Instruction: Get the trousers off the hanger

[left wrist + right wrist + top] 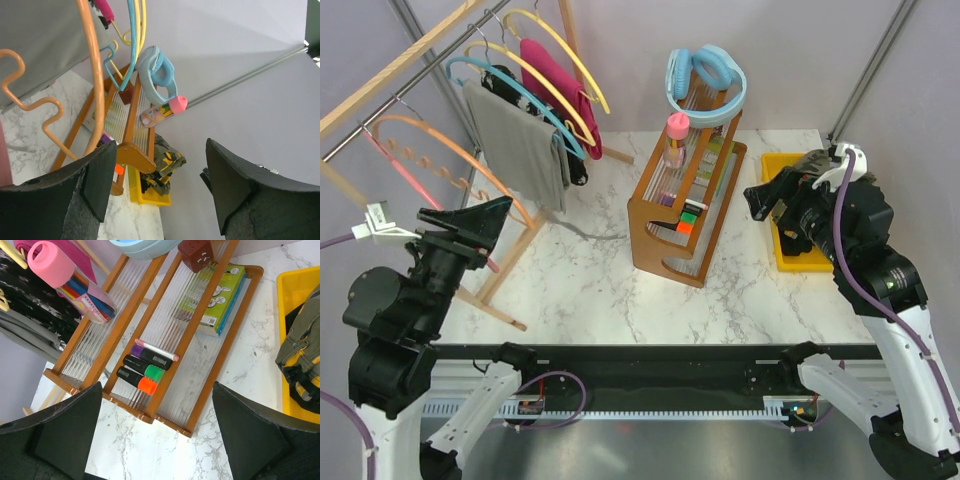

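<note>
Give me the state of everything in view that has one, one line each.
Olive camouflage trousers: off the hanger, crumpled in the yellow plastic bin.
Plain black trousers: hanging on the wooden clothes rail.
Orange plastic hanger: hanging bare.
Grey cloth garment: draped, hanging on the same rail.
Left gripper: open, empty.
Right gripper: open, empty.

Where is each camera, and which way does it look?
Top external: above, behind, looking down on the table; both arms show.
Left wrist: on left arm, facing past orange hanger to wooden rack; own fingers below.
Right wrist: on right arm, facing down at rack, yellow tray; own fingers below.
Both wrist views share rack, camouflage trousers.
</note>
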